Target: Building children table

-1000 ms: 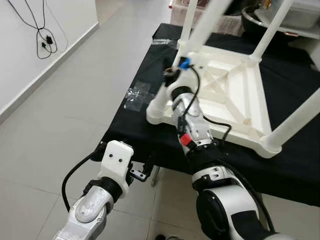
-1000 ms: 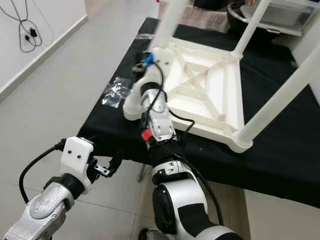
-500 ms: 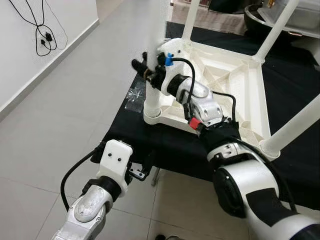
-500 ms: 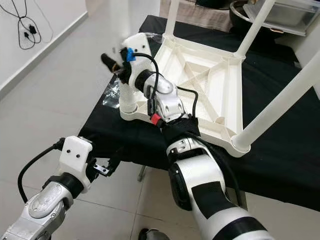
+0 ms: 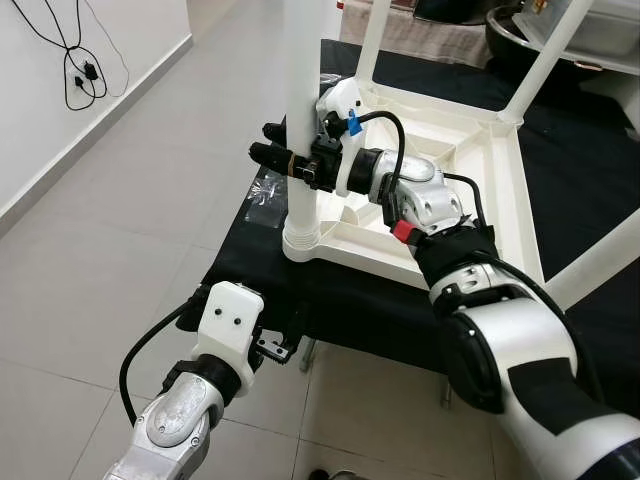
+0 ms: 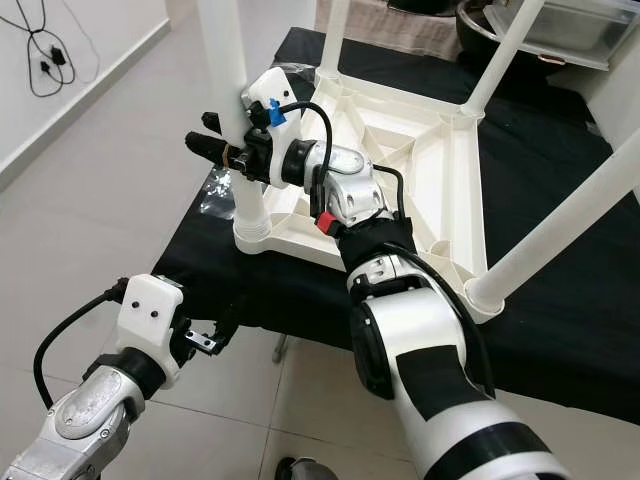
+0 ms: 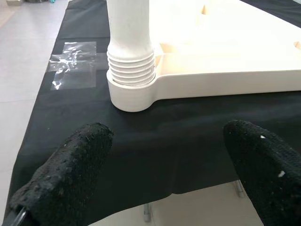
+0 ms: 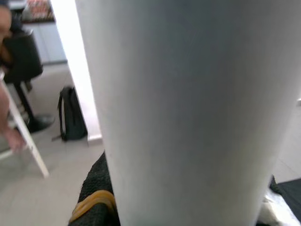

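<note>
Both head cameras look steeply down from above the robot's arms onto the upturned white children's table (image 5: 450, 170) on the black-covered bench (image 5: 260, 270). The left wrist camera sits low at the bench's near edge, facing the near-left table leg (image 7: 129, 47), which all views share. The right wrist camera presses right up against that leg.

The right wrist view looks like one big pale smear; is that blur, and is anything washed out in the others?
Right wrist view: the leg sits so close it is soft and out of focus, with the right end effector around it. Left wrist view: the tabletop is overexposed to near white. Eye views: sharp and evenly lit.
</note>
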Controlling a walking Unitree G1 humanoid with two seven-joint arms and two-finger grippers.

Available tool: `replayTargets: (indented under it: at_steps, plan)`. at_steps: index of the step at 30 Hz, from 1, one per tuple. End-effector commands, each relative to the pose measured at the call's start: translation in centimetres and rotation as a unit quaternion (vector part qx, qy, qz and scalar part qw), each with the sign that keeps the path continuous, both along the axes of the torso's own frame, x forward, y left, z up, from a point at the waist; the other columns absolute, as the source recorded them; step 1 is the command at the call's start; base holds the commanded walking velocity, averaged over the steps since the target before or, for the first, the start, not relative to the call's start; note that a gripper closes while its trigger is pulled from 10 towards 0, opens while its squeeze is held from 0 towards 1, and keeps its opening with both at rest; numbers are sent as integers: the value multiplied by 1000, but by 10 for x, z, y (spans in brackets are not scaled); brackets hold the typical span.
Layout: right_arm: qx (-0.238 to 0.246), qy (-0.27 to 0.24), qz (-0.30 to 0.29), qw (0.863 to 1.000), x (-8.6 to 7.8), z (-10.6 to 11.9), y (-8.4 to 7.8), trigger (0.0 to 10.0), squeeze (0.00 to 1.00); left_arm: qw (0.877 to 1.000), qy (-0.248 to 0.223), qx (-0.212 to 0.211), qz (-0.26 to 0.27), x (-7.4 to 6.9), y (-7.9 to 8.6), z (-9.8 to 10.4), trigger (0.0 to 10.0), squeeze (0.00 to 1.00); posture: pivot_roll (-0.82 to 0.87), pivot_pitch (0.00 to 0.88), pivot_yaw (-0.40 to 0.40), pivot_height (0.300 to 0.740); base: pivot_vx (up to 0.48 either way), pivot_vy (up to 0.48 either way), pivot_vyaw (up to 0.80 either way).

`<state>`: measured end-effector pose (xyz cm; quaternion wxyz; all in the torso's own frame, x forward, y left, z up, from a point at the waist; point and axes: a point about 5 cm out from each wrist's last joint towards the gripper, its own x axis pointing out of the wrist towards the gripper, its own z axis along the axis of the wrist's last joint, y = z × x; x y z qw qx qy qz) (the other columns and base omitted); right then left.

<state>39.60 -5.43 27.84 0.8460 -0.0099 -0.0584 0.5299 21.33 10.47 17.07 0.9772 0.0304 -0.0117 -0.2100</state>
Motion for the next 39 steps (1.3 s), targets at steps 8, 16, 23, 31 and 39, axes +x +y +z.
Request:
replayTargets:
  at_steps: [8, 16, 23, 31, 39]
  plan:
    - [-11, 121, -10, 993, -4, -62, 3, 10000, 0, 1000, 1, 1, 4, -2, 1, 0, 10000, 0, 168, 191, -142, 740, 0, 0, 0]
    - [16, 147, -27, 989, -7, -74, 3, 10000, 0, 1000, 0, 1, 3, -2, 1, 0, 10000, 0, 166, 188, -134, 740, 0, 0, 0]
    - [56, 190, -165, 966, 1, -89, -1, 10000, 0, 1000, -1, 1, 1, -1, 1, 0, 10000, 0, 167, 183, -131, 740, 0, 0, 0]
    - [47, 155, -81, 984, -8, -83, 9, 10000, 0, 1000, -1, 2, 1, -1, 1, 0, 10000, 0, 166, 182, -131, 740, 0, 0, 0]
    - [-25, 88, 113, 989, -28, -78, 17, 10000, 0, 1000, -1, 3, 0, -1, 1, 0, 10000, 0, 166, 181, -134, 740, 0, 0, 0]
